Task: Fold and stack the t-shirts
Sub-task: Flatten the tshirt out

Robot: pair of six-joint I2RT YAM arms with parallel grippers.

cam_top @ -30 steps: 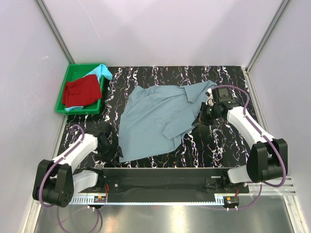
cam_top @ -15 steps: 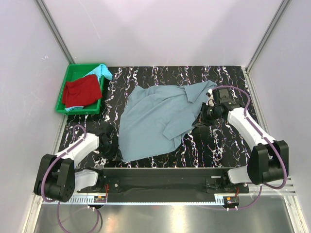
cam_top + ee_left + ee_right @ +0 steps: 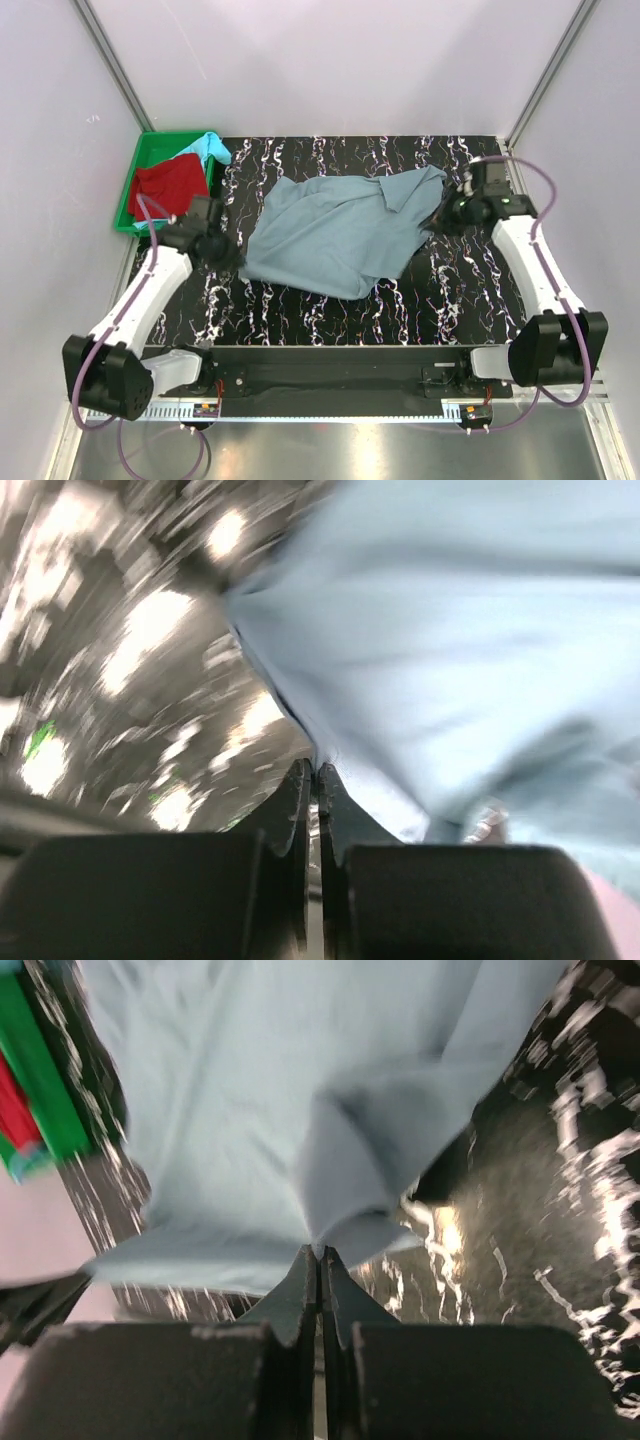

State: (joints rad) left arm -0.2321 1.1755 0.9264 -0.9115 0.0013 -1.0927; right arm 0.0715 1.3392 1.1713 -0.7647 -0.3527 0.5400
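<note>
The large grey-blue t-shirt lies bunched across the middle of the black marbled table, stretched between both arms. My left gripper is shut on its left edge; the left wrist view shows the cloth pinched at the fingertips of that gripper. My right gripper is shut on the shirt's right edge, and in the right wrist view a fold of cloth runs into the closed tips of that gripper. A red t-shirt and a light turquoise t-shirt lie in the green tray.
The green tray sits at the far left corner by the left wall. White walls with metal corner posts enclose the table on three sides. The arm bases and a black rail run along the near edge.
My left gripper has closed on the shirt's near left corner and carried it up and away toward the tray. The right gripper moved back and right. The shirt's near part is drawn up.
</note>
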